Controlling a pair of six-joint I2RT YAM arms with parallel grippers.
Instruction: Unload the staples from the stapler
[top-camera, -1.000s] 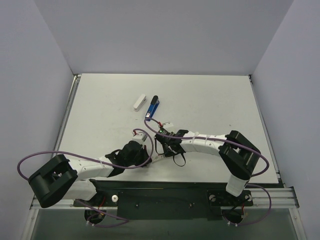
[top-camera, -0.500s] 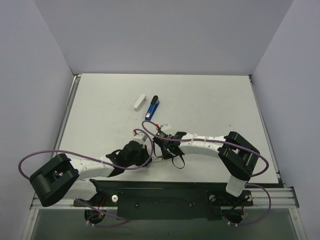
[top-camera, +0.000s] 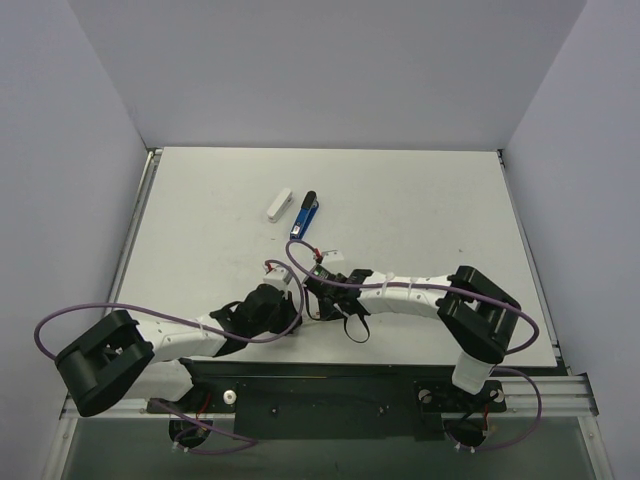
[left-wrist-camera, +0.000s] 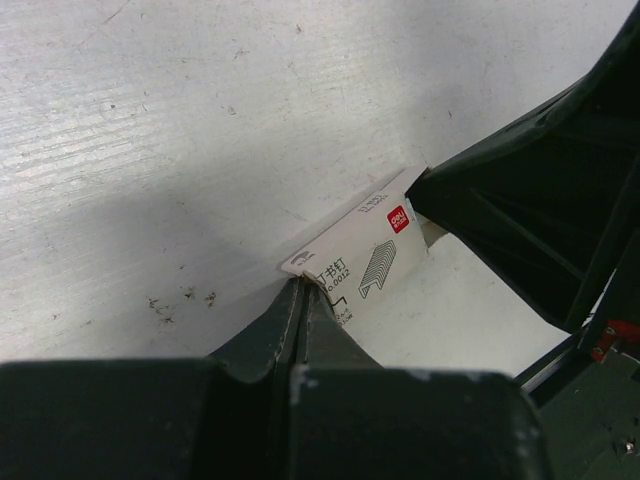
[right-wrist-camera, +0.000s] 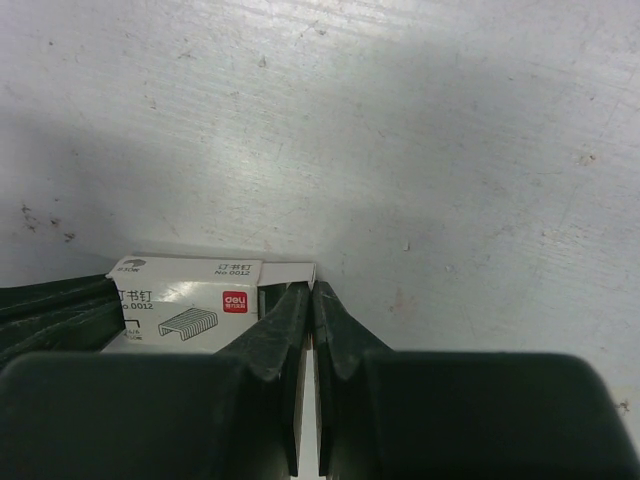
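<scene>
A small white staple box (left-wrist-camera: 372, 258) with a red logo and a printed staple drawing lies low over the table between both grippers. My left gripper (left-wrist-camera: 303, 286) is shut on one end of the box. My right gripper (right-wrist-camera: 312, 288) is shut on the box's open end flap (right-wrist-camera: 288, 271). In the top view both grippers meet near the table's front middle, left (top-camera: 292, 298) and right (top-camera: 312, 292). The blue stapler (top-camera: 305, 214) lies farther back, apart from both grippers. No loose staples show.
A white stapler (top-camera: 280, 205) lies just left of the blue one. Purple cables loop over both arms near the front edge. The table (top-camera: 420, 200) has grey walls on three sides.
The right wrist has shifted slightly toward the near edge and the left wrist has not moved, both still joined at the box. Both staplers have not moved.
</scene>
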